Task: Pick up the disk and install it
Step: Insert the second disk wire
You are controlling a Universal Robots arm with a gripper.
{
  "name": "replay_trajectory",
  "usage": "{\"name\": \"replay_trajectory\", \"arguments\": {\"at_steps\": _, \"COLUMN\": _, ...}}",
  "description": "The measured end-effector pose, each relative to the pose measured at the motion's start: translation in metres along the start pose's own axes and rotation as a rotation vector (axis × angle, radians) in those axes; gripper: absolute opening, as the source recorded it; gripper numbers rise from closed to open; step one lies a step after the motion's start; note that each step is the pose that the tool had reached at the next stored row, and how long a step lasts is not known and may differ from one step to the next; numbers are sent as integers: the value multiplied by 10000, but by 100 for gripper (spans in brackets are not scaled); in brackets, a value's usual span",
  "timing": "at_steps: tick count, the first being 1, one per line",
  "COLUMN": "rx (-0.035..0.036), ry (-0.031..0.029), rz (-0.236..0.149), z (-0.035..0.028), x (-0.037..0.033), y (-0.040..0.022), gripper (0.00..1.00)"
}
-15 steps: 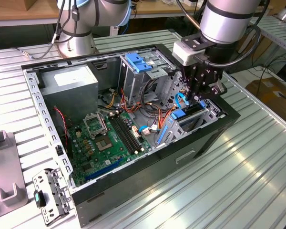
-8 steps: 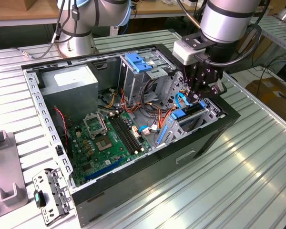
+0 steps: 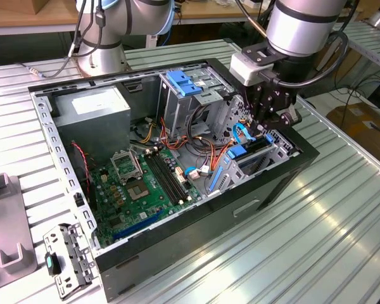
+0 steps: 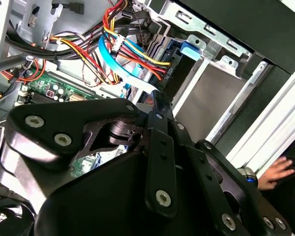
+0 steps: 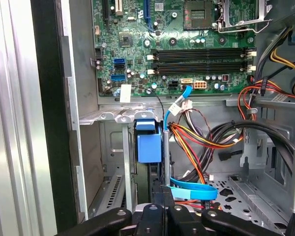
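The disk [image 3: 246, 154] stands on edge in the grey drive bay [image 3: 280, 151] at the exterior view's right end of the open computer case. Its bright blue carrier end [image 5: 149, 143] faces the motherboard, and its dark body [image 5: 155, 179] runs back toward my gripper [image 5: 165, 206]. In the exterior view my gripper [image 3: 269, 128] hangs just above the disk's rear top edge, close to it; contact cannot be made out. In the second wrist view the gripper [image 4: 157, 101] points at the blue carrier [image 4: 189, 49] in the bay.
A light-blue flat cable [image 5: 192, 190] and bundled coloured wires [image 5: 189, 140] lie beside the bay. A tall grey cage with a blue latch plate [image 3: 183, 82] stands mid-case. The motherboard [image 3: 145, 183] covers part of the case floor. A person's hand [image 4: 275, 172] rests outside the case wall.
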State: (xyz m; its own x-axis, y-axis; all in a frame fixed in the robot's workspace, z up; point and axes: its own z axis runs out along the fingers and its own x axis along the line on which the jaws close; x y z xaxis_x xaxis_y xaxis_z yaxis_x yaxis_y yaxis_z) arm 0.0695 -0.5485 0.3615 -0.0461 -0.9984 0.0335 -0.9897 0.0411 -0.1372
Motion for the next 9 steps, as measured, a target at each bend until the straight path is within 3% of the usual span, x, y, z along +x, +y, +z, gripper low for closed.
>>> {"name": "replay_trajectory", "arguments": {"at_steps": 9, "rx": 0, "ry": -1, "rz": 0, "z": -21, "x": 1, "y": -3, "gripper": 11}}
